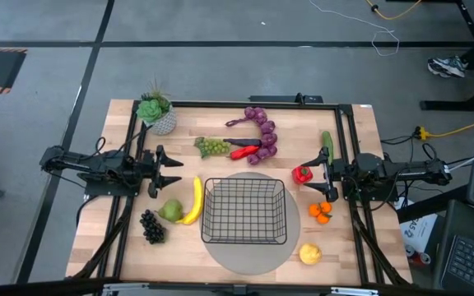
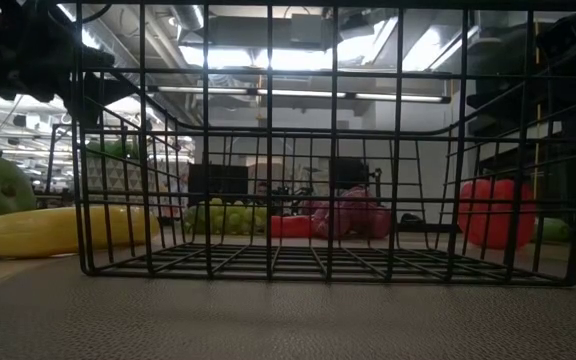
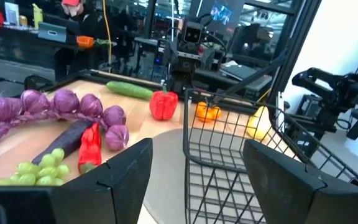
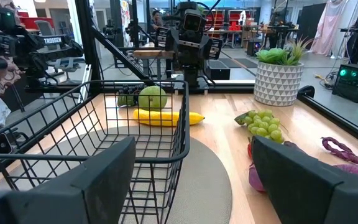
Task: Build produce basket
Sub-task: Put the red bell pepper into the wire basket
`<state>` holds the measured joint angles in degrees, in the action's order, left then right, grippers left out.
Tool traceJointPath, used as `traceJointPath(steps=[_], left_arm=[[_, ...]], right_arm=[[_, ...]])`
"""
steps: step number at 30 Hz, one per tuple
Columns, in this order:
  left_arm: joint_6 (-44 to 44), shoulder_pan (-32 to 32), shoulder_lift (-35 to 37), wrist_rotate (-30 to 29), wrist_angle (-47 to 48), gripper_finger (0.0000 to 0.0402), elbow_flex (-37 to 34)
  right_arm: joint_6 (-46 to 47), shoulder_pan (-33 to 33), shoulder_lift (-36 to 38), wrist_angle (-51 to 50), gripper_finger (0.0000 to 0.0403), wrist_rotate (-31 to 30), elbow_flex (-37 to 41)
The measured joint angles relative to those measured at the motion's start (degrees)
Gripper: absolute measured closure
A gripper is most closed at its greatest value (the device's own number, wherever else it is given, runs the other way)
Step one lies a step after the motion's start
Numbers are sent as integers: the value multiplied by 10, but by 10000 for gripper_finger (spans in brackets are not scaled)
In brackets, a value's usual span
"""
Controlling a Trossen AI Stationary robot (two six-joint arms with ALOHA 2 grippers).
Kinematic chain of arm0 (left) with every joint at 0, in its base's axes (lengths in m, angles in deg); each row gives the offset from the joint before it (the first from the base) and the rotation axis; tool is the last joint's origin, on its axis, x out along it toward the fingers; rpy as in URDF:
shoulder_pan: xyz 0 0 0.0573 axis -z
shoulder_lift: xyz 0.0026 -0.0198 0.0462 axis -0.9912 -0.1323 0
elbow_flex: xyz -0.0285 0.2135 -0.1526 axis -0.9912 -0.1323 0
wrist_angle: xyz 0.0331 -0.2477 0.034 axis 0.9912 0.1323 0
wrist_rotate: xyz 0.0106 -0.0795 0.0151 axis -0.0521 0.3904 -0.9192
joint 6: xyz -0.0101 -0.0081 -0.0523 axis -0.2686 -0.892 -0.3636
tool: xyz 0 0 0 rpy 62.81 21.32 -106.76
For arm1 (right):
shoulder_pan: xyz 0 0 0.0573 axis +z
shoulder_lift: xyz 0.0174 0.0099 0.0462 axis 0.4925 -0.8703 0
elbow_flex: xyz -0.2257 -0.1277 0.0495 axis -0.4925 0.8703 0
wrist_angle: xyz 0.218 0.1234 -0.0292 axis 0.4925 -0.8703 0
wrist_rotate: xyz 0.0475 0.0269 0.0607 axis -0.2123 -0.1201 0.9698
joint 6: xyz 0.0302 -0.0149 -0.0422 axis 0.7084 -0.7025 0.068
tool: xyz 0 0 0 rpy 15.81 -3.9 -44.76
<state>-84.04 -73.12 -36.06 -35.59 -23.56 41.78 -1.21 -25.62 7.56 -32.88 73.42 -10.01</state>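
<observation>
The black wire-mesh basket (image 1: 244, 210) stands on a round beige mat (image 1: 245, 253) at the table's near middle, with nothing in it. Left of it lie the yellow banana (image 1: 194, 201), green pear (image 1: 171, 210) and dark grapes (image 1: 151, 227). Beyond it lie green grapes (image 1: 212, 147), a long red pepper (image 1: 244, 152) and a string of purple pieces (image 1: 263, 131). Right of it are a red bell pepper (image 1: 302, 173), cucumber (image 1: 327, 145), orange pieces (image 1: 321, 212) and lemon (image 1: 309, 253). My left gripper (image 1: 171, 172) hovers open left of the basket. My right gripper (image 1: 309, 184) hovers open on its right.
A small white pot with a green succulent (image 1: 156, 113) stands at the table's far left corner. A black frame (image 1: 130, 148) runs along the table's left, far and right sides. Bare wood lies between the basket and the far produce.
</observation>
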Motion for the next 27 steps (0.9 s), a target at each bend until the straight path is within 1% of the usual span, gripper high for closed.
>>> traceJointPath(steps=[4, 11, 15, 17, 19, 21, 24, 27], left_arm=[[0, 0, 0, -4, -9, 154, 0], [2, 0, 0, 53, -8, 154, 0], [3, 0, 0, 54, -13, 154, 0], [12, 0, 0, 32, -20, 154, 0], [14, 0, 0, -8, -35, 154, 0], [-7, 0, 0, -42, -49, 154, 0], [-27, 0, 0, -73, -74, 154, 0], [-19, 0, -2, -99, -109, 154, 0]], right_arm=[[0, 0, 0, 0, 81, 0, 0], [3, 0, 0, 0, 81, 0, 0], [41, 0, 0, 2, 81, 1, 0], [72, 0, 0, 7, 81, 1, 0], [128, 0, 0, 7, 81, 4, 0], [170, 0, 0, 7, 81, 5, 0], [208, 0, 0, 8, 81, 5, 0], [250, 0, 0, 11, 81, 5, 0]])
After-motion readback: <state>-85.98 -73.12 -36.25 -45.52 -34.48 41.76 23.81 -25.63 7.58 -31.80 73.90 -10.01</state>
